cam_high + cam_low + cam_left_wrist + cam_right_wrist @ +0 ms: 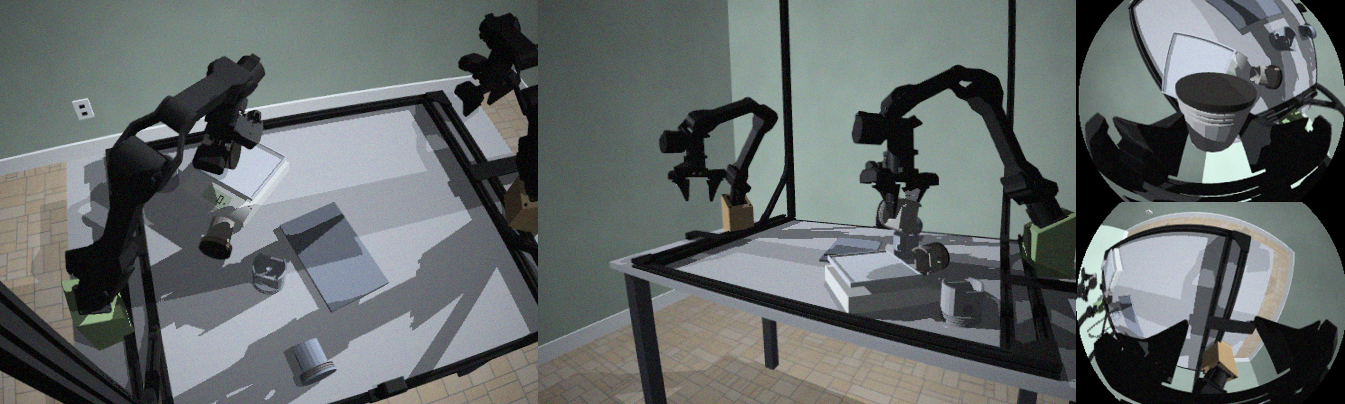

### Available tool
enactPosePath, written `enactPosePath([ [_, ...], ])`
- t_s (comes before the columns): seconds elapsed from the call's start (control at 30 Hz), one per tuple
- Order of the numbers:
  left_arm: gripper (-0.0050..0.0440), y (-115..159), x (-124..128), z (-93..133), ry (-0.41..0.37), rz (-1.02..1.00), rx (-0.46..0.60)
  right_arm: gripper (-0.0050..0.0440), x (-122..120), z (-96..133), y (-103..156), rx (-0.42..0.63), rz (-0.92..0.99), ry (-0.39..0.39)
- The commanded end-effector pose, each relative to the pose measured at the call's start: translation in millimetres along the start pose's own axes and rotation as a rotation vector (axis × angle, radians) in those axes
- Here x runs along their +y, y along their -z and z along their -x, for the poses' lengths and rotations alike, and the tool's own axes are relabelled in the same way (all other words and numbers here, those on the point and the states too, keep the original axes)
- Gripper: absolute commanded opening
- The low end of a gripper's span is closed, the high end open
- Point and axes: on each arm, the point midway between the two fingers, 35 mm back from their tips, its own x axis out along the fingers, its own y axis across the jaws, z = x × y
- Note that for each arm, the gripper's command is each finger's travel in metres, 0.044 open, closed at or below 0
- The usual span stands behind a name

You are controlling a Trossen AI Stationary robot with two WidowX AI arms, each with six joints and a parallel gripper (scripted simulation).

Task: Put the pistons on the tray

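Grips a piston (pixel 908 214) (pixel 1216 108) in the left gripper (pixel 223 156) (pixel 899 210) (pixel 1213 109), above the digital scale (pixel 250 172) (pixel 870 267) (pixel 1195 59), nearer the flat steel tray (pixel 345 260) (pixel 855 246) (pixel 1256 13) (pixel 1135 315) than the wide, empty right gripper (pixel 485 95) (pixel 699 197) (pixel 1221 320).

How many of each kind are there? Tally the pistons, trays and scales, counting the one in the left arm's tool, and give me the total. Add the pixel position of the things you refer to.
Pistons: 5 (1 held piston (pixel 907 220) (pixel 1216 90) in the left tool (pixel 223 159) (pixel 900 202) (pixel 1213 109), 4 bench pistons (pixel 312 356) (pixel 962 305) (pixel 1273 77))
Trays: 1, the flat steel tray (pixel 350 265) (pixel 858 245) (pixel 1256 13) (pixel 1132 316)
Scales: 1, the white scale (pixel 250 172) (pixel 870 267) (pixel 1198 59) (pixel 1117 270)
Total: 7
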Motion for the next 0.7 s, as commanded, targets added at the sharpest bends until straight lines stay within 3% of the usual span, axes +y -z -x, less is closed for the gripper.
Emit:
enactPosePath([
  [0.0,0.0158,7.7,-16.0,7.0,-0.004,0.103,-0.01,0.044,0.4,0.0,-0.1,-0.001,0.001,-0.003],
  [0.67,0.0158,38.2,-89.8,11.9,0.068,0.523,-0.03,0.044,0.4,0.0,-0.1,-0.001,0.001,-0.003],
])
